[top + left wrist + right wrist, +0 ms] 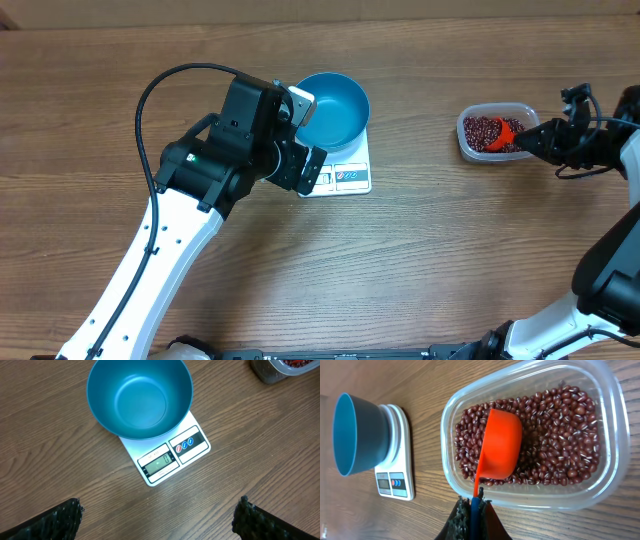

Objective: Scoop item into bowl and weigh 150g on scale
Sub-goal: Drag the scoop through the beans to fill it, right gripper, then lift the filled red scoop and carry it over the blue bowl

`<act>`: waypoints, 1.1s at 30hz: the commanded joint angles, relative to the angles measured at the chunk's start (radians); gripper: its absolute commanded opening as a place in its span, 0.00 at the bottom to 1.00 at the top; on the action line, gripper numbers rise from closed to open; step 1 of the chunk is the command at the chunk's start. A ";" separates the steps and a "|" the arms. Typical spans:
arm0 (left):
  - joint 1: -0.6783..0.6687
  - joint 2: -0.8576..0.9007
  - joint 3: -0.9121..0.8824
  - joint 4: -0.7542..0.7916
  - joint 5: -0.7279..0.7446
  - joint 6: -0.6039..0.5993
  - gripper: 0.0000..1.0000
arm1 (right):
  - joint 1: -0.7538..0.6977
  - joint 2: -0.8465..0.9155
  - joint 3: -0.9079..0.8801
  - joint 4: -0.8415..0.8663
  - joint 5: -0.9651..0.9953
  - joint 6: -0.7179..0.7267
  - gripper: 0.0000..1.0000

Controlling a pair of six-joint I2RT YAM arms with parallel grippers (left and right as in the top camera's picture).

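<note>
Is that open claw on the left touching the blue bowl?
Apart. In the left wrist view the left gripper hangs open, with bare wooden table between its fingers and the blue bowl.

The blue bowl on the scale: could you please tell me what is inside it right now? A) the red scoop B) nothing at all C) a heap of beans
B: in the left wrist view the blue bowl is bare inside, while the beans lie in the clear tub.
</note>
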 commanded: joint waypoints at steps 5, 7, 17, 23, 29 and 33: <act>0.005 0.006 0.008 0.002 0.014 0.022 1.00 | -0.066 0.006 -0.044 0.006 -0.114 -0.005 0.04; 0.005 0.006 0.008 0.002 0.014 0.022 1.00 | -0.080 0.006 -0.056 0.012 -0.139 -0.005 0.04; 0.005 0.006 0.008 0.002 0.014 0.022 1.00 | -0.153 0.006 -0.069 0.015 -0.292 0.000 0.04; 0.005 0.006 0.008 0.002 0.014 0.022 1.00 | -0.162 0.006 -0.069 0.004 -0.319 0.000 0.04; 0.004 0.006 0.008 0.002 0.014 0.022 1.00 | -0.162 0.006 -0.068 -0.007 -0.380 0.000 0.04; 0.004 0.006 0.008 0.002 0.014 0.022 1.00 | -0.162 0.006 -0.068 -0.016 -0.444 0.000 0.04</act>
